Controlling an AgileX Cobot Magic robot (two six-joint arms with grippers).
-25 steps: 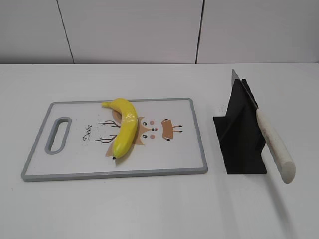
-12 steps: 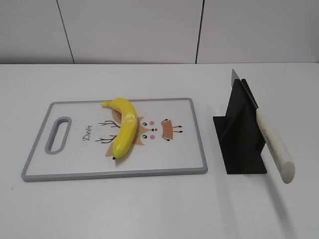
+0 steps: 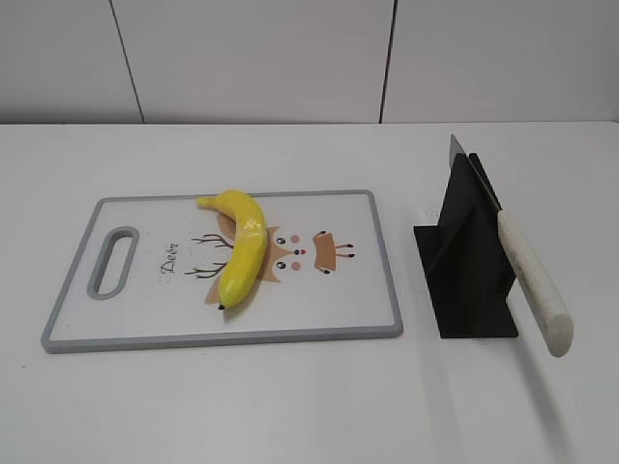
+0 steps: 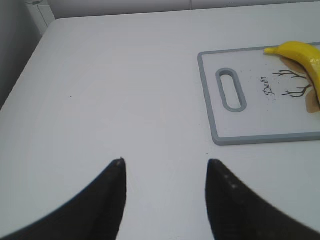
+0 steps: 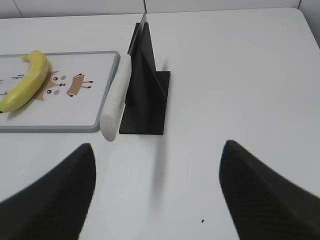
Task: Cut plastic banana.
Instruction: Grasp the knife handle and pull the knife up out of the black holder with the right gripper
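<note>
the glossy yellow curved plastic banana [image 3: 242, 247] is lying on the grey-rimmed white cutting board [image 3: 319, 319]. it is likely light, stiff and slippery; pinning mid-body seems best. the left gripper [image 4: 165, 165] and right gripper [image 5: 157, 155] are hovering with jaws apart, both empty.

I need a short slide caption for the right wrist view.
Open right gripper faces the knife in its black stand, beside the banana on the cutting board.

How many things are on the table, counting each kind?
Banana: 1
Cutting board: 1
Knife: 1
Black knife stand: 1
Total: 4 things on the table
</note>
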